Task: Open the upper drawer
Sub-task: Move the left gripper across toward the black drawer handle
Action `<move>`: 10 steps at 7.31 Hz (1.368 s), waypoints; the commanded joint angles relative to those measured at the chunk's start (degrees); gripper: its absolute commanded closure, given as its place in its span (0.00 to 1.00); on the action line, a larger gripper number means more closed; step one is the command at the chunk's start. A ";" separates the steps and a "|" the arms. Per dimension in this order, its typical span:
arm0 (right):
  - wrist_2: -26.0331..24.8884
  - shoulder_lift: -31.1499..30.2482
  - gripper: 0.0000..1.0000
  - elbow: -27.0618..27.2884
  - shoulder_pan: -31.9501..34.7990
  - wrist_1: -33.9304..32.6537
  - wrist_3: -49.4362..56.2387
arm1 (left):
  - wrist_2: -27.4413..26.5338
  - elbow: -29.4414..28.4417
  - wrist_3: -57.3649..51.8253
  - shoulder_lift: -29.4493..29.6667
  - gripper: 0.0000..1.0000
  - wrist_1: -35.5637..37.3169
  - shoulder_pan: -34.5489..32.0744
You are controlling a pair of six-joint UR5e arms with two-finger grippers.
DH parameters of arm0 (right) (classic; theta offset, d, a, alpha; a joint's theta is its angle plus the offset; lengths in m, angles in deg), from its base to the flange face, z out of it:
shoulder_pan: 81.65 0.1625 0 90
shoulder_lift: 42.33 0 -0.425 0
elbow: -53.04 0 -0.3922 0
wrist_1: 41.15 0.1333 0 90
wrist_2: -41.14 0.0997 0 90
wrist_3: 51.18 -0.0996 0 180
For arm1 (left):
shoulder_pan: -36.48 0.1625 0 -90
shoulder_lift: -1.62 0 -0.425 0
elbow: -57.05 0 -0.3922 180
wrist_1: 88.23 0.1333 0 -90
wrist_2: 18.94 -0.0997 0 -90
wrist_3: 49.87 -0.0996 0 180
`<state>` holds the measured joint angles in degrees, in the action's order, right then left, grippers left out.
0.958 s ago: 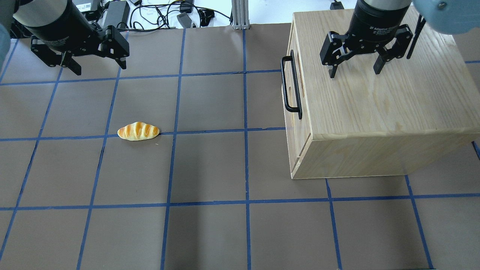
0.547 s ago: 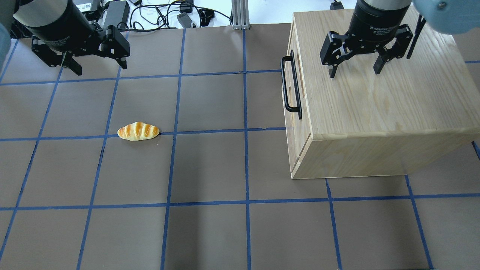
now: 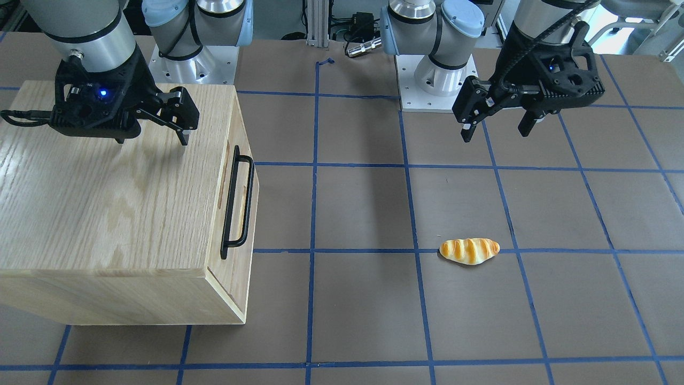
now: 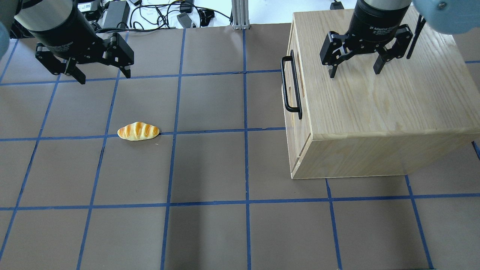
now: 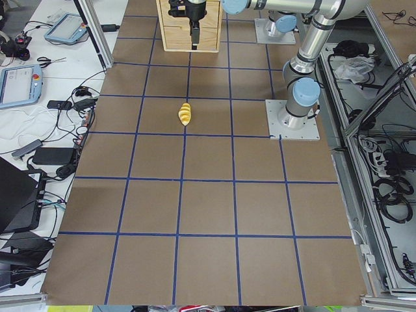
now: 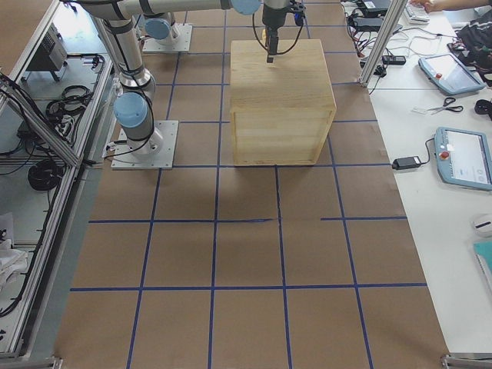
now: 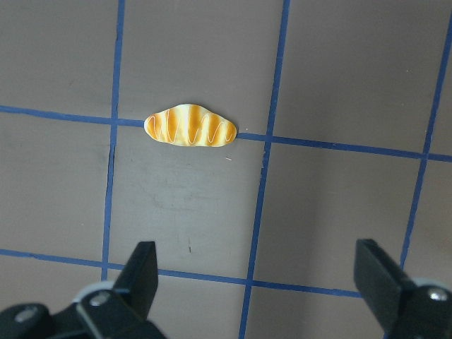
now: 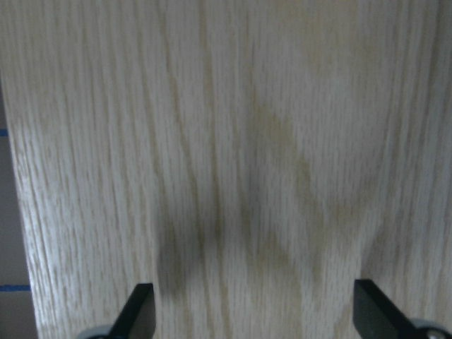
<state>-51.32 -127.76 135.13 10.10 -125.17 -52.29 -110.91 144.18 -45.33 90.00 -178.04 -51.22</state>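
Drawer (image 4: pixel 304 120) shut in cabinet (image 4: pixel 375 105), front facing robot's left; handle (image 4: pixel 290 88) runs near-far. Right hand (image 4: pixel 354 73) open over cabinet top, left hand (image 4: pixel 105 78) open above surface (image 4: pixel 210 168). Right wrist view: mostly wood grain.

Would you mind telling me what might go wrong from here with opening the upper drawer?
1. The right gripper hangs over the cabinet, jaws open, away from the bar handle; descending there could hit wood.
2. Pulling the upper drawer might drag the unheld cabinet along.
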 commanded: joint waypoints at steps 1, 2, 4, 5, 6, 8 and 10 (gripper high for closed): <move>0.00 0.00 0.00 0.00 -0.09 0.00 -0.04 | 0.04 -0.13 -0.49 -0.05 0.00 -1.67 -0.27; 0.00 0.00 0.00 0.00 0.00 0.00 0.05 | 0.04 -0.13 -0.76 0.04 0.00 -1.86 -0.36; 0.00 0.00 0.00 0.00 0.00 0.00 0.05 | 0.04 -0.13 -1.81 0.21 0.00 -1.86 -0.80; 0.00 0.00 0.00 0.00 0.00 0.00 -0.04 | 0.56 -0.13 -1.99 0.65 0.00 -1.77 -1.15; 0.00 0.00 0.00 0.00 0.00 0.00 0.05 | 2.31 -0.30 -1.90 1.52 0.00 -1.08 -2.11; 0.00 0.00 0.00 0.09 0.00 0.00 -0.04 | 4.24 -2.58 0.19 5.20 0.00 -0.46 -5.09; 0.00 0.00 0.00 0.09 0.00 0.00 -0.04 | 6.37 -2.68 8.52 9.60 0.00 7.43 -9.83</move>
<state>-51.32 -127.76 135.17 10.10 -125.17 -52.32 -105.50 141.76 -41.20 96.84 -174.62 -58.03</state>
